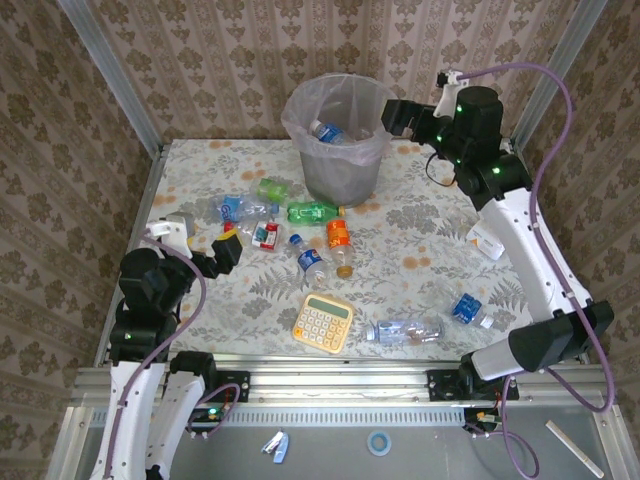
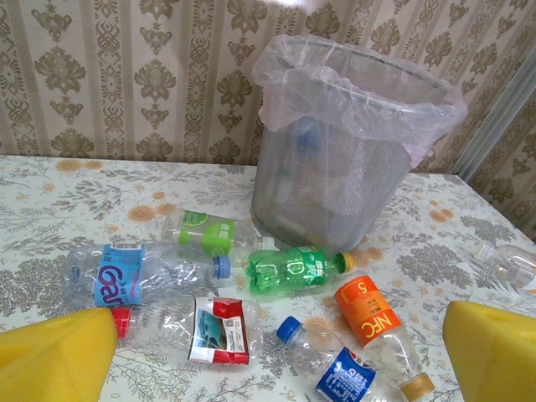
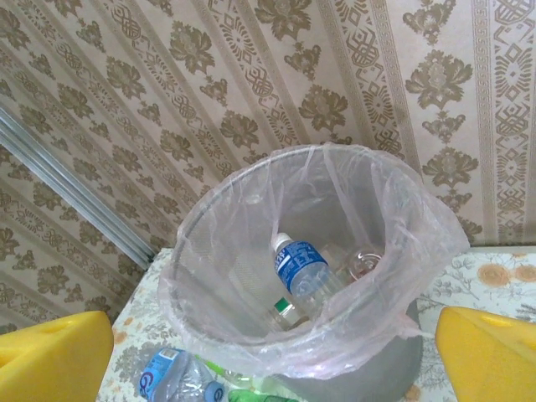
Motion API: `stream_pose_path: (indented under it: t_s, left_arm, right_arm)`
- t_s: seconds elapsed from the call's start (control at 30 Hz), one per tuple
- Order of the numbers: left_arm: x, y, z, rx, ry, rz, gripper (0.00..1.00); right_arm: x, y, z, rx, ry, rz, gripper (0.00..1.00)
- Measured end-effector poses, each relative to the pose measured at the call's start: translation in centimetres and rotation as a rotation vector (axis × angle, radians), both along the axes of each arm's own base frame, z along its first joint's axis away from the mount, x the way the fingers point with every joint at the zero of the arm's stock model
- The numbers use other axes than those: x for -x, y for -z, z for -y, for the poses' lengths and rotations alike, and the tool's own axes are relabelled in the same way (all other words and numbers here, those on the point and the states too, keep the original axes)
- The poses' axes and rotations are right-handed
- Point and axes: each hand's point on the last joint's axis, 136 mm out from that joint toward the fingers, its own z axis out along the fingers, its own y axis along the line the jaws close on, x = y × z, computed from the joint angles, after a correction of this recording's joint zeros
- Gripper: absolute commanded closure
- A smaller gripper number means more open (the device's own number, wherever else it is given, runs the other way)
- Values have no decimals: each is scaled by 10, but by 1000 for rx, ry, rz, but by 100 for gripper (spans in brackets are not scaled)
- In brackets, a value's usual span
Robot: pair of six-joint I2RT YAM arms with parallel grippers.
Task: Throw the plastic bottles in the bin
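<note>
Yellow right fingers [image 3: 490, 356] hung wide open and empty above the bin [image 3: 201, 251]; left fingers [image 2: 54, 356], likewise open and empty, faced bottles [image 2: 293, 270] crowded before the bin. That crowding could cause a slipped grab.

Lying scattered across floral desk [image 1: 420, 215]: crushed plastic bottles [image 1: 315, 211], yellow calculator [image 1: 323, 322]; bin [image 1: 335, 175] standing near far edge.

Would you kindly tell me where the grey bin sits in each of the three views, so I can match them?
Top external: the bin stands at the far middle of the table, by the wall.
Left wrist: the bin is upper right of centre, behind the green bottle.
Right wrist: the bin is at centre, seen from above into its mouth.
Shared landmark: the clear blue-labelled bottle lying left of the bin's foot.
</note>
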Motion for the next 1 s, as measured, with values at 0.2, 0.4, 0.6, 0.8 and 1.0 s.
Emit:
stream_pose_path:
  t_s: [0.2, 0.4, 0.6, 0.8, 1.0]
  left_arm:
    - [0, 0, 0, 0, 0, 0, 0]
    - [0, 0, 0, 0, 0, 0, 0]
    - [0, 0, 0, 0, 2, 0, 0]
    - [0, 0, 1, 1, 4, 0, 0]
    - [1, 0, 1, 1, 8, 0, 0]
  right_arm:
    - [11, 5, 3, 7, 1, -28, 0]
    - [16, 22, 5, 25, 2, -89, 0]
    - [28, 31, 13, 41, 20, -135, 0]
    - [39, 53, 29, 68, 62, -221, 0]
    - [53, 90, 42, 95, 93, -334, 0]
